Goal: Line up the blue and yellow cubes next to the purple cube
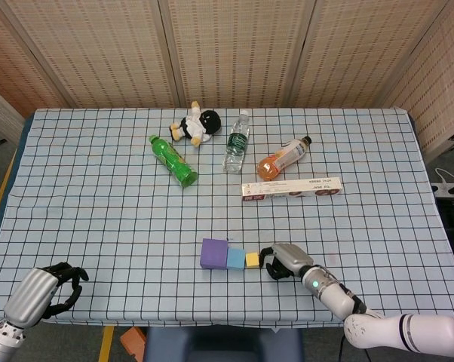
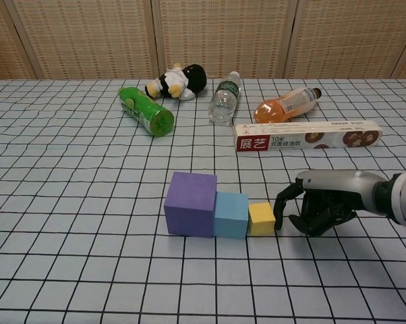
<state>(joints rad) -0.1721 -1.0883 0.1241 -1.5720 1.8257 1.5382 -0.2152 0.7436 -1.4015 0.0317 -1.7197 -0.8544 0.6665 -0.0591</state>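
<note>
Near the table's front, a large purple cube (image 1: pixel 213 253) (image 2: pixel 190 204), a mid-sized blue cube (image 1: pixel 236 259) (image 2: pixel 230 214) and a small yellow cube (image 1: pixel 253 260) (image 2: pixel 262 219) sit side by side in a row, touching. My right hand (image 1: pixel 284 260) (image 2: pixel 320 205) rests on the cloth just right of the yellow cube, fingers curled, one fingertip at the cube's right face; it holds nothing. My left hand (image 1: pixel 44 289) hangs at the table's front left corner with its fingers curled in, seen only in the head view.
At the back lie a green bottle (image 1: pixel 173 160), a penguin plush (image 1: pixel 197 124), a clear water bottle (image 1: pixel 237 141), an orange drink bottle (image 1: pixel 283 157) and a long wrap box (image 1: pixel 291 188). A checked cloth (image 1: pixel 99 204) covers the table.
</note>
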